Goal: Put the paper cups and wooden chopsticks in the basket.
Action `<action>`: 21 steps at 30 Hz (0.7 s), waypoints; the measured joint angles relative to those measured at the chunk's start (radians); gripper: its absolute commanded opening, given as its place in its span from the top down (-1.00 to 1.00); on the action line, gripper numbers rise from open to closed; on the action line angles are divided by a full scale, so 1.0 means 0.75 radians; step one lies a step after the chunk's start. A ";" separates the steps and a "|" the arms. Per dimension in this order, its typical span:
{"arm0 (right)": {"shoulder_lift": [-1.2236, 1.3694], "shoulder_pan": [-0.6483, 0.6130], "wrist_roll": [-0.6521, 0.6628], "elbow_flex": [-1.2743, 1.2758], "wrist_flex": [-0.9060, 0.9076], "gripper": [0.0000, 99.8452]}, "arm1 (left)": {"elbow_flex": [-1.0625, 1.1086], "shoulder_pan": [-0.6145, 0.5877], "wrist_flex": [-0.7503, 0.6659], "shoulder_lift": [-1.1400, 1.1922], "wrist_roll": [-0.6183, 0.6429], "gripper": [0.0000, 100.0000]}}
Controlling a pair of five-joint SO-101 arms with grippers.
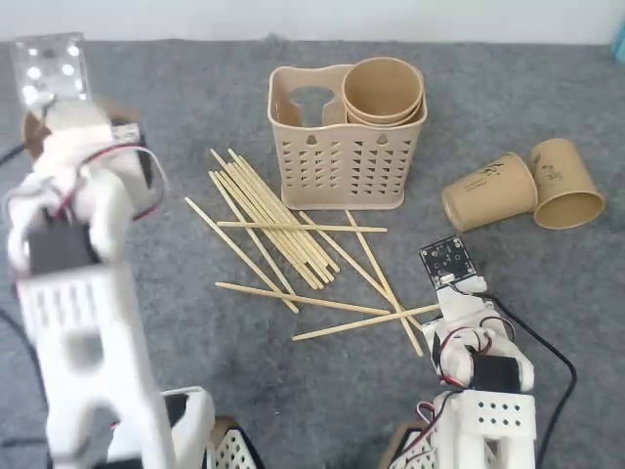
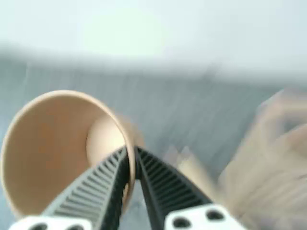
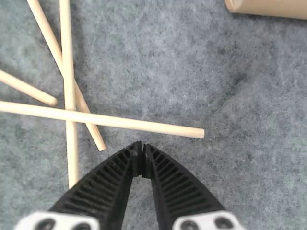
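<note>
In the left wrist view my left gripper is shut on the rim of a tan paper cup, with one finger inside the cup. The left arm stands raised at the far left of the table. The beige basket holds nested cups in its right compartment. Two more cups lie on their sides to its right. Several wooden chopsticks lie scattered in front of the basket. My right gripper is shut and empty, just above the carpet beside a chopstick's end.
The grey carpet covers the table. The basket's left compartment is open at the top. A lying cup's side shows beyond the right gripper. The right arm stands at the front right.
</note>
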 measured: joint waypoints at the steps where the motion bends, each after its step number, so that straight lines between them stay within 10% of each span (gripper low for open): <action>1: 0.000 0.000 0.000 0.000 0.000 0.98 | -0.027 0.055 0.000 -0.070 0.037 0.98; 11: 0.000 0.000 0.000 0.000 0.000 0.98 | -0.176 0.800 -0.131 -0.233 0.151 0.98; 21: 0.000 0.000 0.000 0.000 0.000 0.98 | -0.186 1.007 -0.589 0.141 0.162 0.98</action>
